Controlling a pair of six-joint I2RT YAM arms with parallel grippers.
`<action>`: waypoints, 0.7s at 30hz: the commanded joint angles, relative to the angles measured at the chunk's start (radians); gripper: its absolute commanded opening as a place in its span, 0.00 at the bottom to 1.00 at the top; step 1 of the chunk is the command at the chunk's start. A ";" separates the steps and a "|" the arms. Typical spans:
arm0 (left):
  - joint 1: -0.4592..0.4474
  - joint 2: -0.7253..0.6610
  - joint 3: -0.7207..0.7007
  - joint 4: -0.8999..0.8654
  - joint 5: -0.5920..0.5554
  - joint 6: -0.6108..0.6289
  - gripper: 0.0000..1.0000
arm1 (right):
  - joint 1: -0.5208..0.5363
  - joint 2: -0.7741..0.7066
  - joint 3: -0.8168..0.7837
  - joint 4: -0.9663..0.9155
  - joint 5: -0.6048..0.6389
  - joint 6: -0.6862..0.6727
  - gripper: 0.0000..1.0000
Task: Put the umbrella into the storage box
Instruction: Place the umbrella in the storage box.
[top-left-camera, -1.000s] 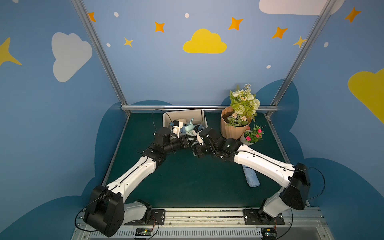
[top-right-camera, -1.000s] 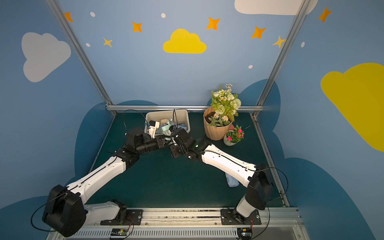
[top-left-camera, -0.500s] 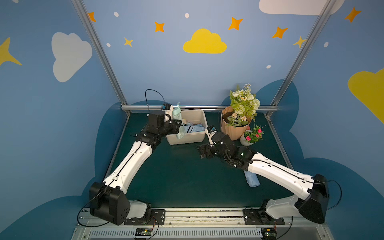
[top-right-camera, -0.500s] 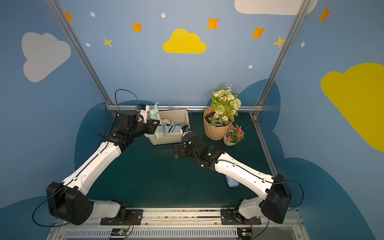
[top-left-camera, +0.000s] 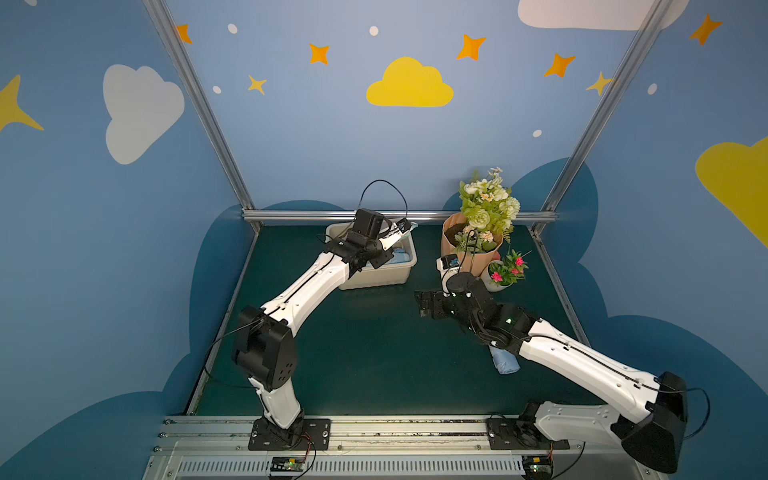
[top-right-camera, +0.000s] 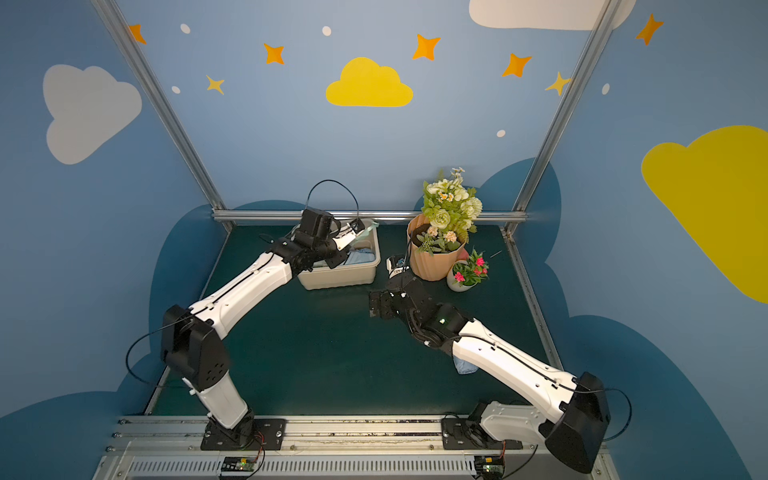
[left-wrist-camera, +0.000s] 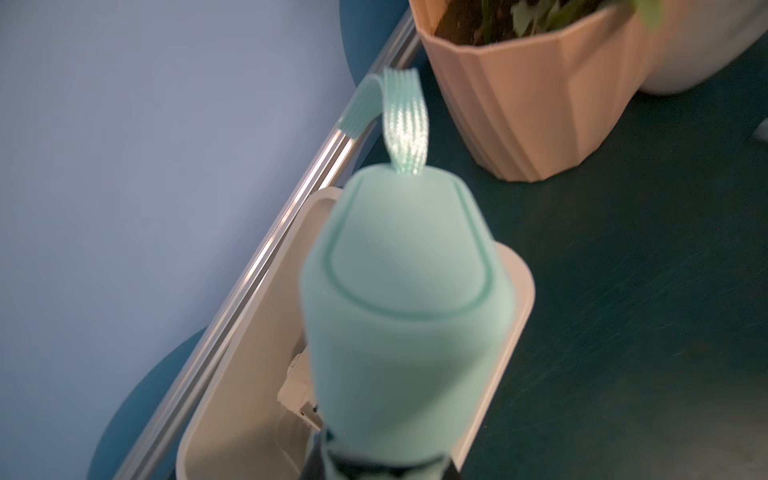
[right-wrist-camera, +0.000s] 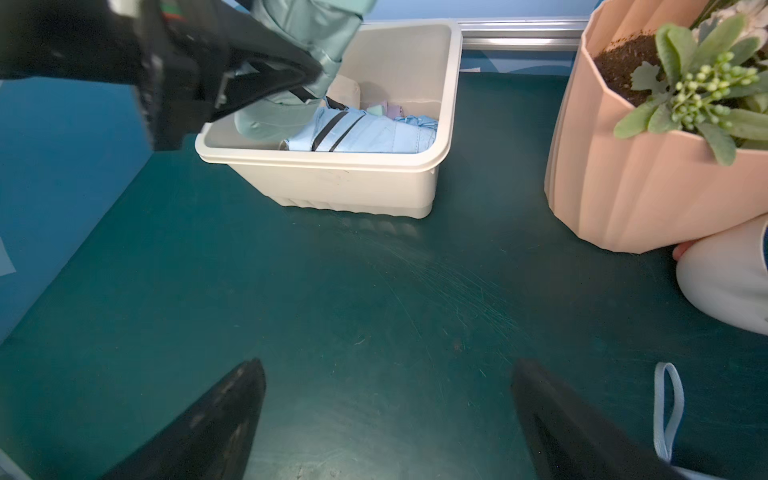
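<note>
Top view: a peach flower pot (top-left-camera: 451, 249) stands near the storage box (top-left-camera: 374, 282); the right tool (top-left-camera: 424, 305) hangs spread and empty over the bench (top-left-camera: 353, 353). Left wrist: the mint umbrella (left-wrist-camera: 407, 299), blurred, rises over the box's rim. Right wrist: the left tool (right-wrist-camera: 309, 83) clenches it, its lower end apparently inside the box beside a blue umbrella (right-wrist-camera: 365, 133).

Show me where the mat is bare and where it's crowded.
Bare: the mat in front of the box, between left arm and right arm; also the back corner left of the box. Crowded: the box, umbrellas inside and the left gripper holding a mint umbrella there; back right, pot and small pot; a blue umbrella under the right arm.
</note>
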 joint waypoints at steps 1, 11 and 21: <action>-0.001 0.049 0.062 0.101 -0.177 0.286 0.03 | -0.005 -0.027 -0.006 -0.005 0.011 0.018 0.98; 0.011 0.208 0.153 0.194 -0.260 0.485 0.03 | -0.010 -0.058 -0.018 -0.042 0.009 0.025 0.98; 0.036 0.282 0.191 0.132 -0.201 0.472 0.34 | -0.042 -0.080 -0.018 -0.071 -0.010 0.018 0.98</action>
